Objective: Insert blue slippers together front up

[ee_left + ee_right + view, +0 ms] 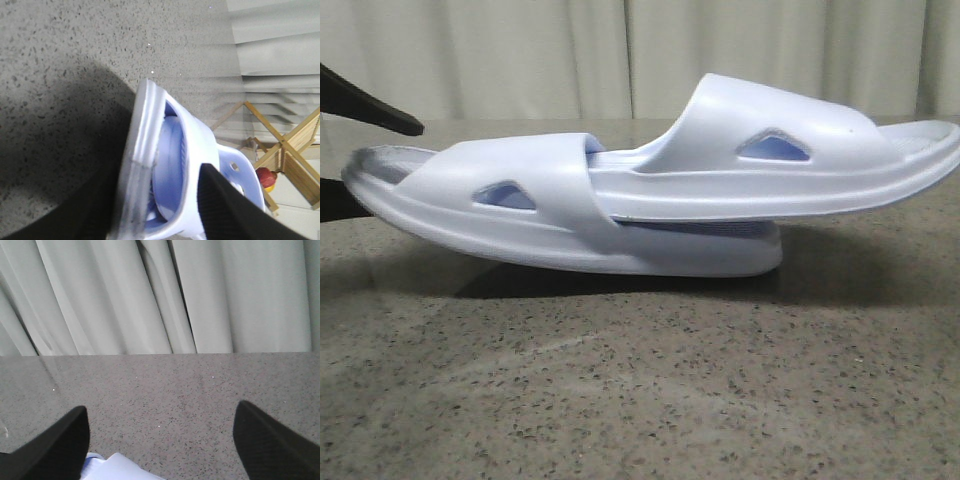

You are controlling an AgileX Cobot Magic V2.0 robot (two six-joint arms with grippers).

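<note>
Slippers [650, 195] nested on the desk [640, 380], one end held in the left tool [165, 200].

One slipper's end is tucked under the other's strap; the pair's long axis runs across the front view, the upper one sticking out and tilting up towards the right arm's side. The left tool is clamped narrow on the end nearest it, with one dark finger [235, 210] over the footbed and the sole edge on the other side, so the pair stretches straight away from that tool. The right tool [160, 440] stands wide with nothing between its fingers; only a pale corner of slipper [117, 467] shows just beneath it. The left arm looks better placed to push the nesting home, while the right could brace the jutting far end.
</note>
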